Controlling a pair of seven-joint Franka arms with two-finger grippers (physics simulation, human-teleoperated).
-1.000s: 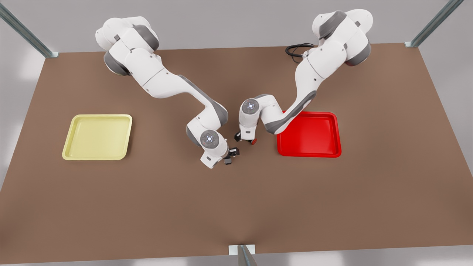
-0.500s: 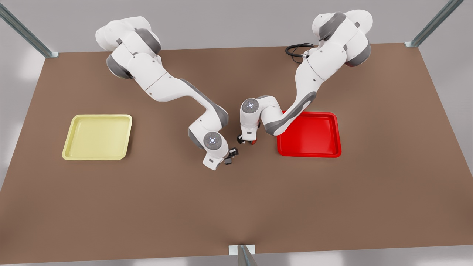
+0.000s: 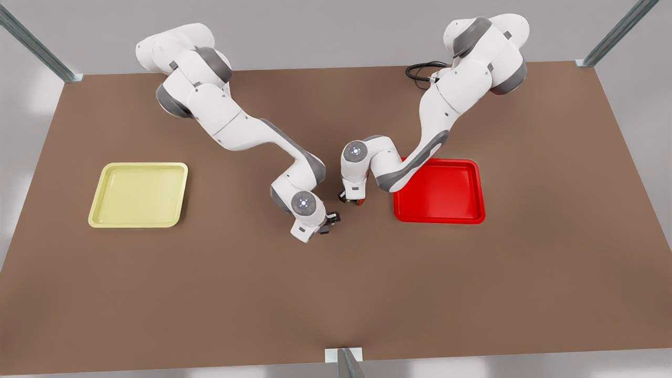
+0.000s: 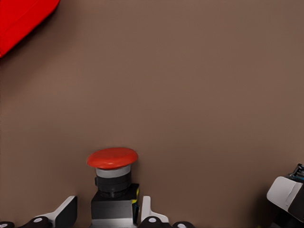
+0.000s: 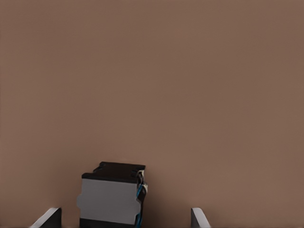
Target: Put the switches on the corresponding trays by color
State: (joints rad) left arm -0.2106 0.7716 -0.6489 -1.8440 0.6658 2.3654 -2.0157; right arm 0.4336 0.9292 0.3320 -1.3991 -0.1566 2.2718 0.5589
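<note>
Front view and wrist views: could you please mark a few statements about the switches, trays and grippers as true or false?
1. The yellow tray holds no switch. True.
2. The red switch lies in the red tray. False: it stands on the table, between the left gripper fingers.
3. The right gripper is shut on the dark grey switch. False: its fingers stand open, clear of it on both sides.
4. The left gripper is nearer the red tray than the yellow tray. True.

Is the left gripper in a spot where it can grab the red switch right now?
Probably yes. The left gripper sits low over the red switch, its fingers open on either side of the dark body, with nothing between them and mostly bare table around it.
</note>
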